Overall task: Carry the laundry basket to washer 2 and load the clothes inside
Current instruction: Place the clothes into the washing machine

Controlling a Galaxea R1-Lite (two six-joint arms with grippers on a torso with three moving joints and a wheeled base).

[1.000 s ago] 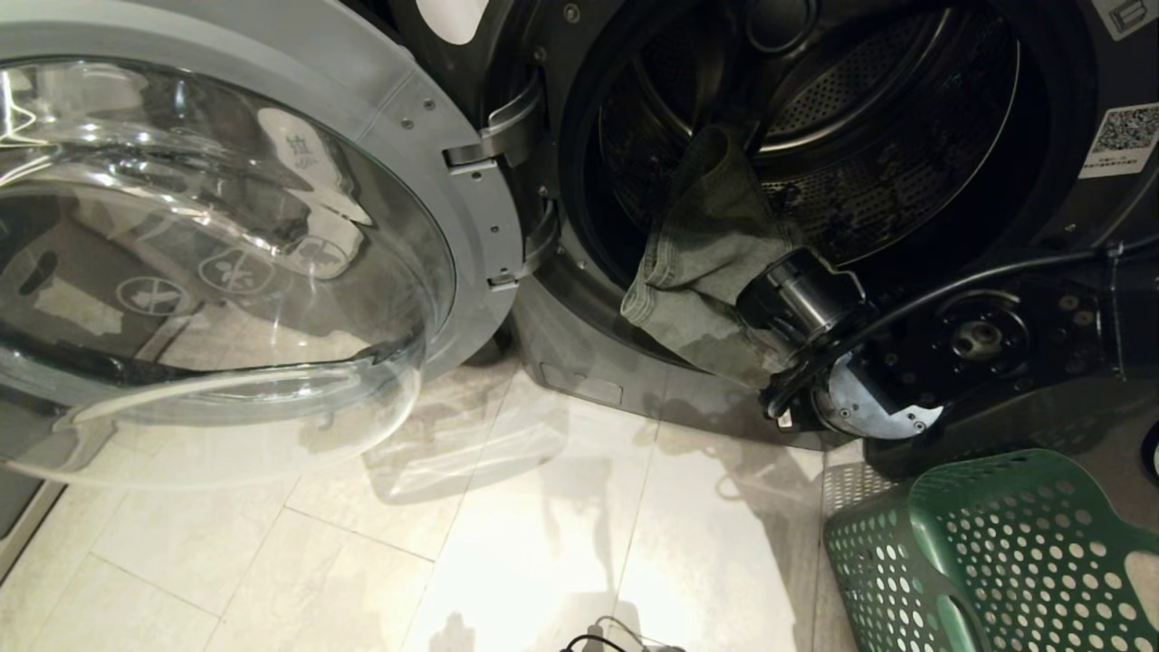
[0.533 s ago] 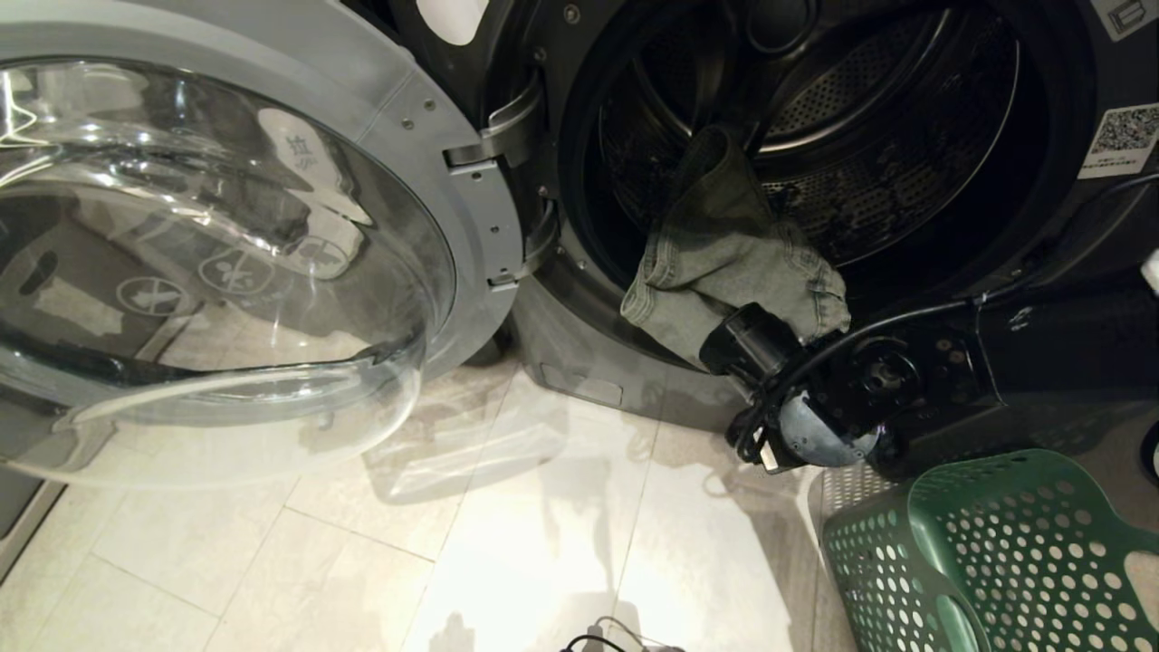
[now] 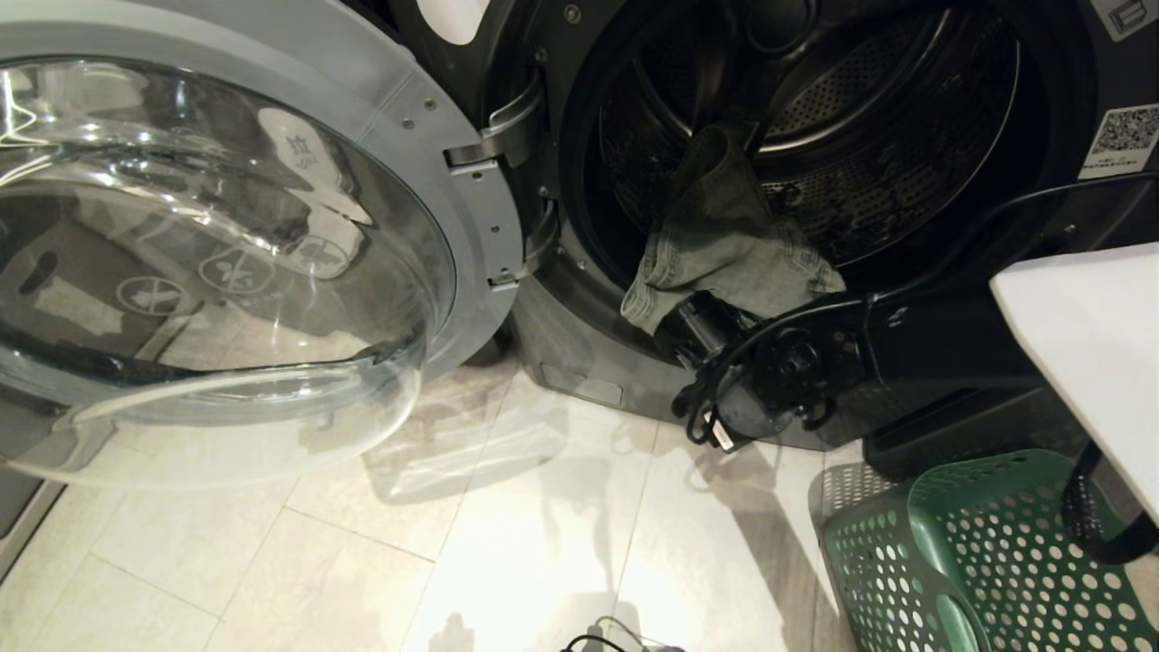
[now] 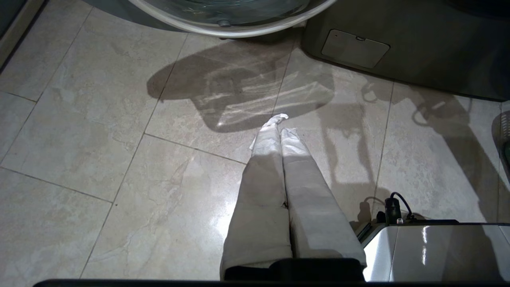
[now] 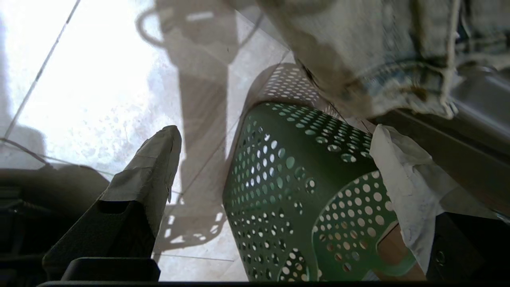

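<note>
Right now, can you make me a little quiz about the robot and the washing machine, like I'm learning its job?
1. True or false: the washer door is swung open.
2. Where do the grey-green jeans lie? A) wholly in the green basket; B) draped over the lip of the drum, partly hanging out; C) flat on the floor.
3. Fill in: the right gripper has its fingers ____ and holds nothing.

Key: 1 true. 2 B. 3 open. The left gripper is shut, parked low over the floor tiles.
</note>
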